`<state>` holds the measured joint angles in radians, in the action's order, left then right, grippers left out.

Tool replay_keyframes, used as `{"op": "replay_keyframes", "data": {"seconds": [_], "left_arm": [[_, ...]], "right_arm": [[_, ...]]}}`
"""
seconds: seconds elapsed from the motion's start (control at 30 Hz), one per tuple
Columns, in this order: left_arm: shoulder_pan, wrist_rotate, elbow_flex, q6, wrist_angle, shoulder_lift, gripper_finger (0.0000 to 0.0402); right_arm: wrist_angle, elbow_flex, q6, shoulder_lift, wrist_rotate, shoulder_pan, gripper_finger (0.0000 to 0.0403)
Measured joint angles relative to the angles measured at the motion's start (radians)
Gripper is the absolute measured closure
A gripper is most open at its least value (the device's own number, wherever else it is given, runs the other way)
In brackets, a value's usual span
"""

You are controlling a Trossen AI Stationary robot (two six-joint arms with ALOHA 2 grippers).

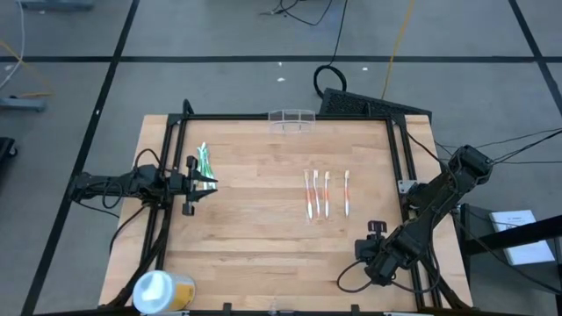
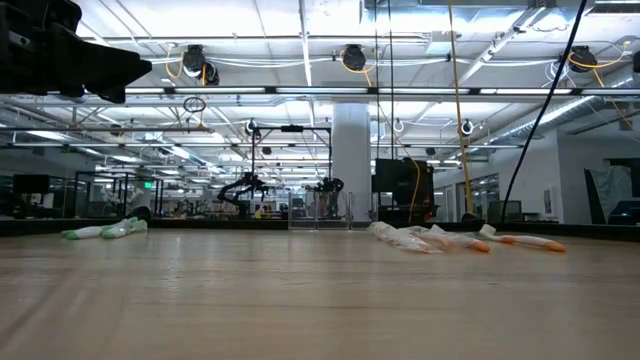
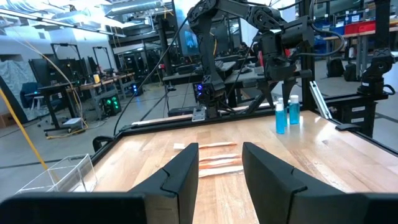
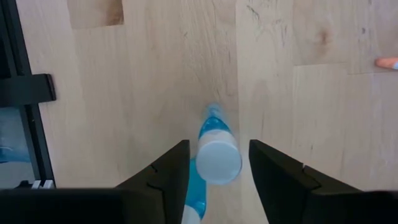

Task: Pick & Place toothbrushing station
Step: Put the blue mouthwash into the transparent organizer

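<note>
On the wooden surface, which fills most of the high view inside a black frame, everything sits around a row of four toothbrushes, so I'll place things off those.

Biggest are the two dark arms. The left arm comes in from the edge of the surface well away from the brushes, and its left tool hangs over the wood near that edge. In its own wrist view the left tool has its fingers standing apart with some of the toothbrushes seen on the wood between them, nothing held. The right arm comes from the opposite corner, and the right tool is down near the brushes, on the near side of them. From its wrist camera the right tool points straight down with fingers either side of a small blue bottle with a white cap; there's still a gap on both sides, so not gripping as far as I can see.

Next, a round white-and-yellow tub sits in the near corner, far from the brushes.

The toothbrushing station, a clear plastic holder, rests at the far edge, beyond the brushes; it shows in the left wrist view too.

A green-and-white tube or packet lies just beside the left tool.
</note>
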<state>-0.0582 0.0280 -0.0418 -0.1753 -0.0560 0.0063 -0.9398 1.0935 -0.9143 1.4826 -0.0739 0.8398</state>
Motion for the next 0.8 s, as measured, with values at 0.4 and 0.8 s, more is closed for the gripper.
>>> {"op": "replay_keyframes", "data": {"seconds": [0.4, 0.8], "left_arm": [[0.000, 0.000, 0.000, 0.000, 0.000, 0.000, 0.0270], [0.000, 0.000, 0.000, 0.000, 0.000, 0.000, 0.0270]], "right_arm": [[0.058, -0.075, -0.017, 0.000, 0.101, 0.000, 0.0248], [0.101, -0.077, -0.017, 0.000, 0.100, 0.000, 0.0248]]}}
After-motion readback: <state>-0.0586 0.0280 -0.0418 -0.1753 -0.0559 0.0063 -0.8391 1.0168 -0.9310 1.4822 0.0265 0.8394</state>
